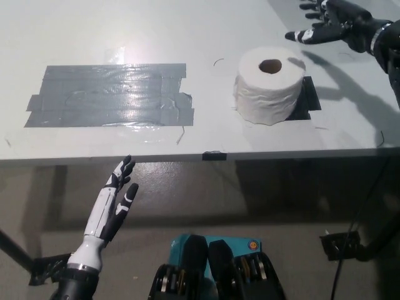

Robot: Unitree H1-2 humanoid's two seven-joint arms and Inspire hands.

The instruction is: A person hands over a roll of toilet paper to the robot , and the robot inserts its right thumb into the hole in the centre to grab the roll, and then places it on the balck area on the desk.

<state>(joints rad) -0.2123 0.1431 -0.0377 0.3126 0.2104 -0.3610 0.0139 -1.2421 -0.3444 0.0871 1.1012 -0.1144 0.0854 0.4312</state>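
Now our right hand [331, 28] hovers with fingers spread and empty, beyond the roll [269, 86]. The roll stands upright on the black patch [310, 94], hole up (light, soft, best hooked through that hole). Our left hand [112, 203] rests open, below the desk [187, 37] edge.

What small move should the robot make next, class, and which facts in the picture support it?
Probably draw the right hand back toward rest: the toilet paper roll stands upright on the black area, the hand is open and clear of it, and the left hand hangs idle below the desk.
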